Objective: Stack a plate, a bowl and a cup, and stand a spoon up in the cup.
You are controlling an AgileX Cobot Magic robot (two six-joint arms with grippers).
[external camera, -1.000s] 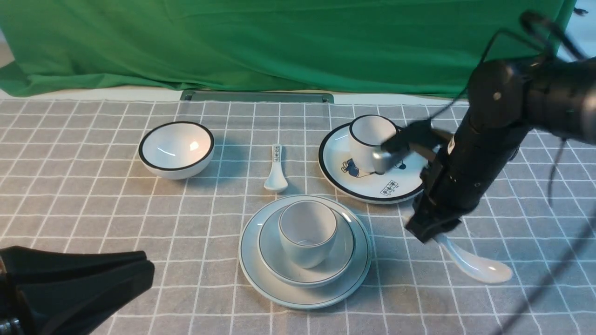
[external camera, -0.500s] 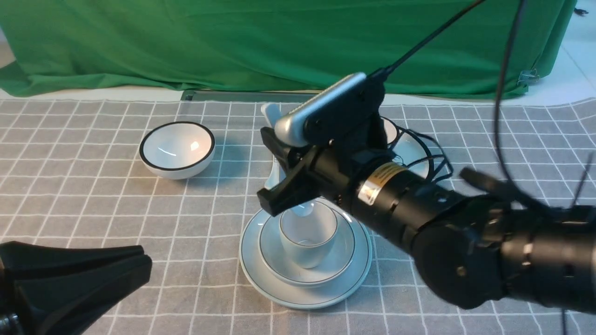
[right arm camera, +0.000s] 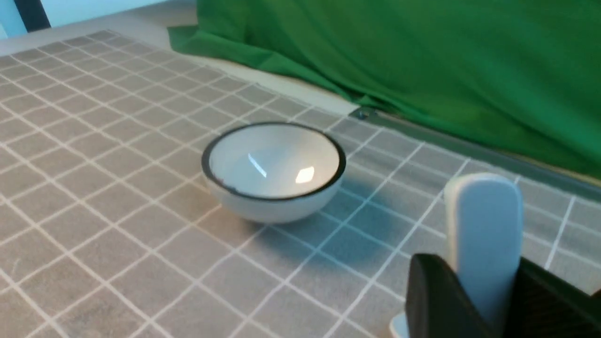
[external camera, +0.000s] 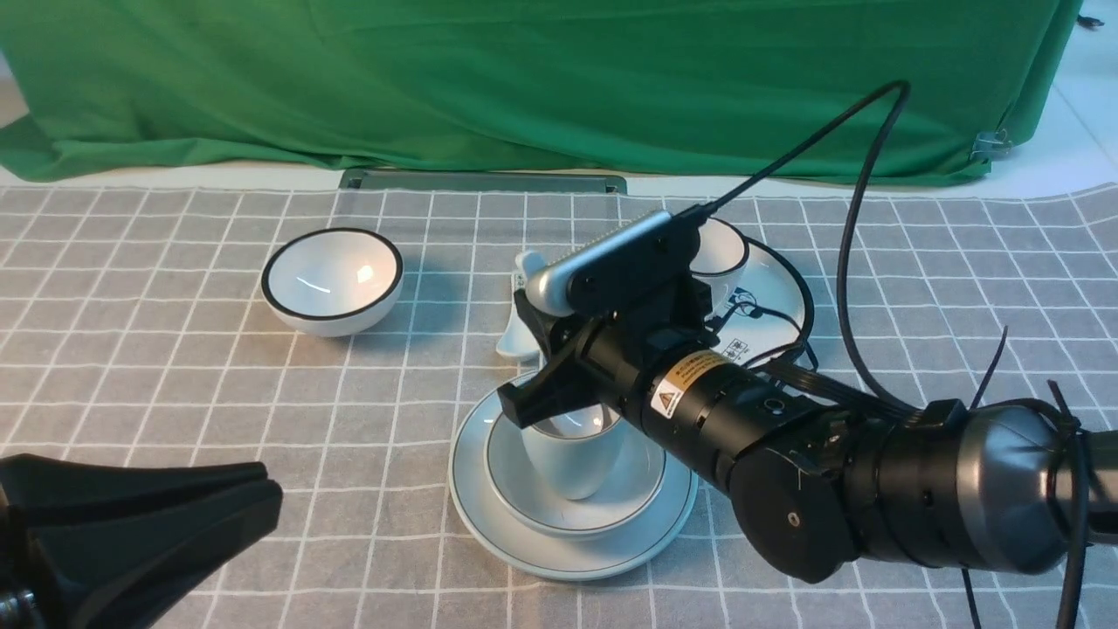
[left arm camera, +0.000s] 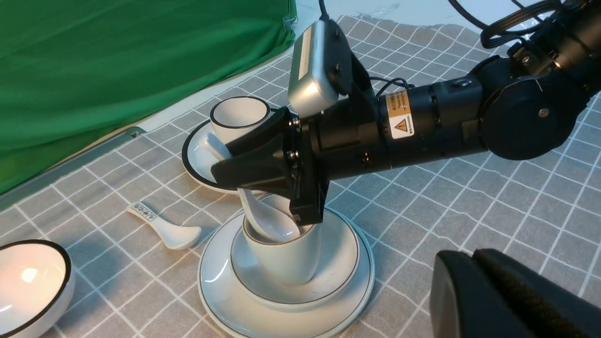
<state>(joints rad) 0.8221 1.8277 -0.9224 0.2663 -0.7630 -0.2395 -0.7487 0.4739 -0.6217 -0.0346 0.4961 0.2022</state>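
Observation:
The plate [external camera: 489, 524] lies at the table's centre front with the bowl [external camera: 633, 498] on it and the cup [external camera: 568, 463] standing in the bowl. My right gripper [external camera: 533, 358] is right above the cup, shut on the white spoon's handle [right arm camera: 483, 234]. The handle tip [external camera: 528, 262] sticks up behind the jaws. In the left wrist view the spoon's scoop [left arm camera: 274, 225] rests inside the cup [left arm camera: 286, 260]. My left gripper [external camera: 262, 498] is shut and empty, at the front left, apart from the stack.
A black-rimmed bowl [external camera: 332, 279] stands at the back left. A small marked spoon [external camera: 517, 342] lies just behind the stack. A cartoon plate [external camera: 773, 306] with a black-rimmed cup [external camera: 723, 249] sits at the back right, behind my right arm. Green cloth hangs along the far edge.
My right arm swung from the table's right side to over the stack with the spoon, then came lower, and the spoon's scoop now sits in the cup. The left gripper has not moved.

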